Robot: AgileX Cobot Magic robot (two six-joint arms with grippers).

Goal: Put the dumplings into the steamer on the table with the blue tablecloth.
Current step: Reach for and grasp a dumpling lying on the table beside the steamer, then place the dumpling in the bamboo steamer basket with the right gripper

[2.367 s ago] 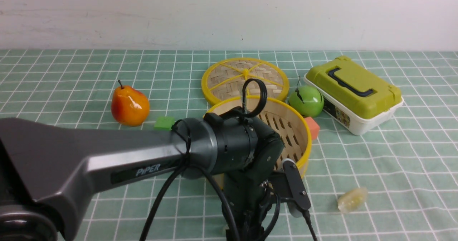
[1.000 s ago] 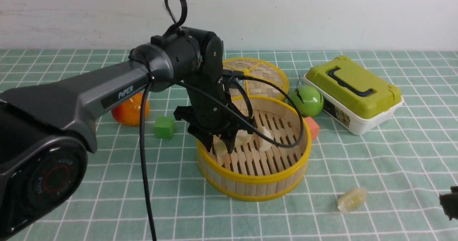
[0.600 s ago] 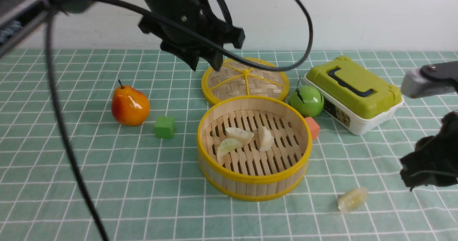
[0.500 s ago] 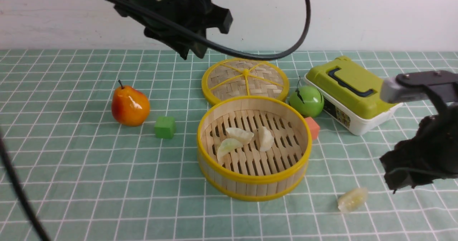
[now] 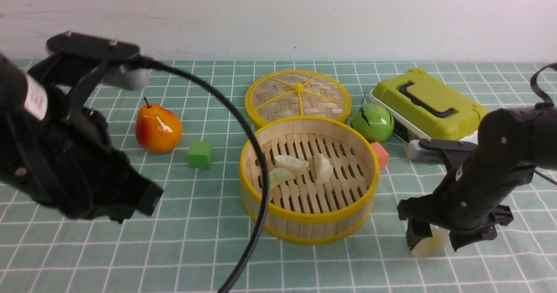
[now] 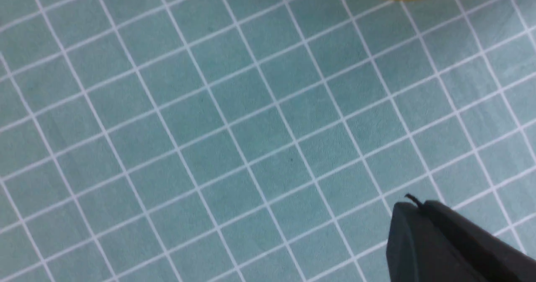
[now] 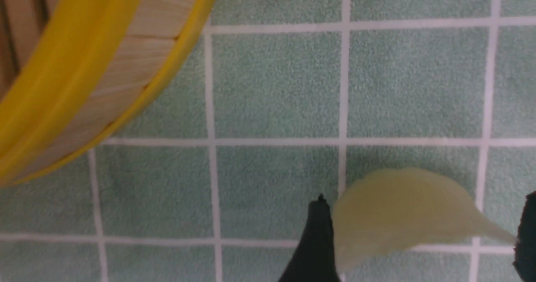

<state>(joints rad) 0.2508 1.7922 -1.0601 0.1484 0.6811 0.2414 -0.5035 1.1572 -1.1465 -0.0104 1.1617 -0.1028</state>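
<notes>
Three dumplings (image 5: 300, 167) lie in the steamer (image 5: 304, 234) in the front view; a fourth dumpling (image 5: 428, 244) lies on the blue tablecloth (image 5: 196, 249) right of it, between the spread jaws of the right gripper (image 5: 439, 240). The left gripper (image 5: 145, 199) hangs well left over open cloth. Left wrist view: jaws pressed together, empty, above bare grid. Right wrist view: that dumpling sits between parted fingers (image 7: 318, 240), with cloth separating it from the steamer wall.

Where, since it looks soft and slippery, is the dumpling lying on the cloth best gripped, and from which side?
Probably from straight above, pinching the dumpling across its plump middle, the short way: it lies flat on the tablecloth and tapers to a thin tip that could fold. The open right gripper straddles it lengthwise.
</notes>
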